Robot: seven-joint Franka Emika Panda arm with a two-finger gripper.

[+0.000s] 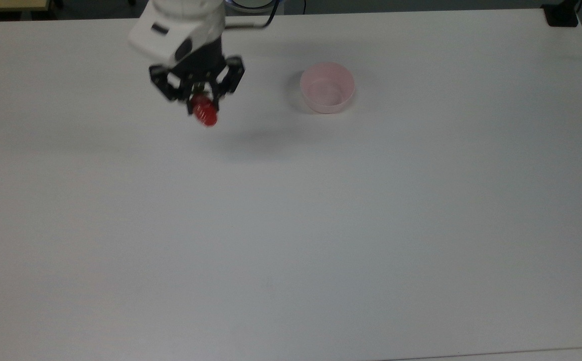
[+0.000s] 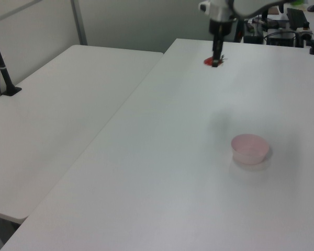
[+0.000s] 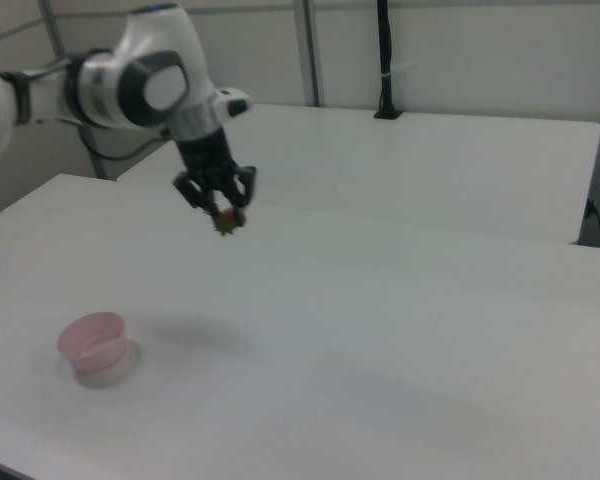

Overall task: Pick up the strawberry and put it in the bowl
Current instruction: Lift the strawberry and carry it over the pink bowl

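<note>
The hand [image 1: 201, 103] grips the strawberry [image 1: 204, 113] high above the desk [image 1: 321, 225], well apart from the bowl [image 1: 327, 94].

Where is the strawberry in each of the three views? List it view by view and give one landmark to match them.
Top view: strawberry in the upper left, held in the hand, left of the bowl.
Left view: strawberry at top centre, beyond the bowl.
Right view: strawberry upper left of centre, above and right of the bowl.
Shared landmark: the pink bowl.
</note>
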